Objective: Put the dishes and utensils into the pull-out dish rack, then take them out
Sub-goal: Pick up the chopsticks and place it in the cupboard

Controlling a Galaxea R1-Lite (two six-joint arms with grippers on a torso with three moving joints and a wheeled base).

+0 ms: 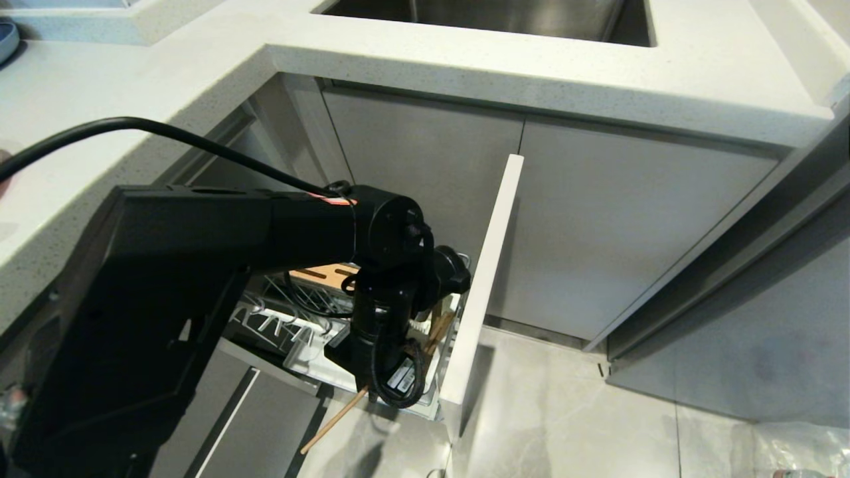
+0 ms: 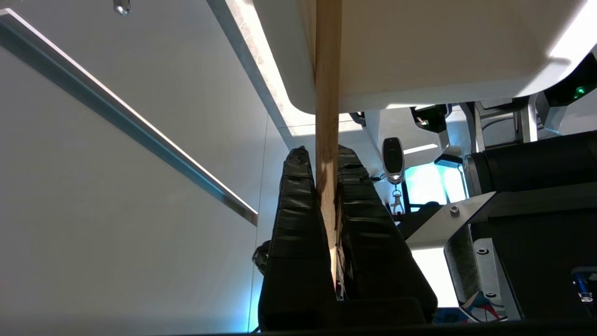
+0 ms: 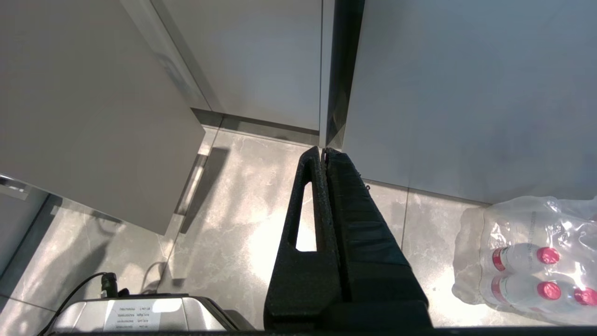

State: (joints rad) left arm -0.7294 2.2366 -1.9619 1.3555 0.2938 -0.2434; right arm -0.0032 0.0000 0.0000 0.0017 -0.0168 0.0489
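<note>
My left gripper [image 2: 324, 151] is shut on a light-wooden chopstick [image 2: 328, 70], which runs straight out between the black fingers [image 2: 298, 210]. In the head view the left arm's wrist [image 1: 392, 312] hangs over the pull-out dish rack [image 1: 285, 312] and hides the fingers. The chopstick [image 1: 332, 421] slants from below the wrist down to the left over the floor. The rack's bamboo strip [image 1: 325, 272] and white tray [image 1: 312, 358] show under the arm. The dishes and the spoon are out of view. My right gripper [image 3: 324, 149] is shut and empty above the floor.
White countertop [image 1: 465, 66] with a steel sink [image 1: 498, 16] stands above the rack. A blue plate edge [image 1: 5, 36] shows at far left. Grey cabinet doors [image 1: 617, 232] and tiled floor [image 1: 564, 411] lie to the right. A wrapped pack of bottles [image 3: 522, 261] sits on the floor.
</note>
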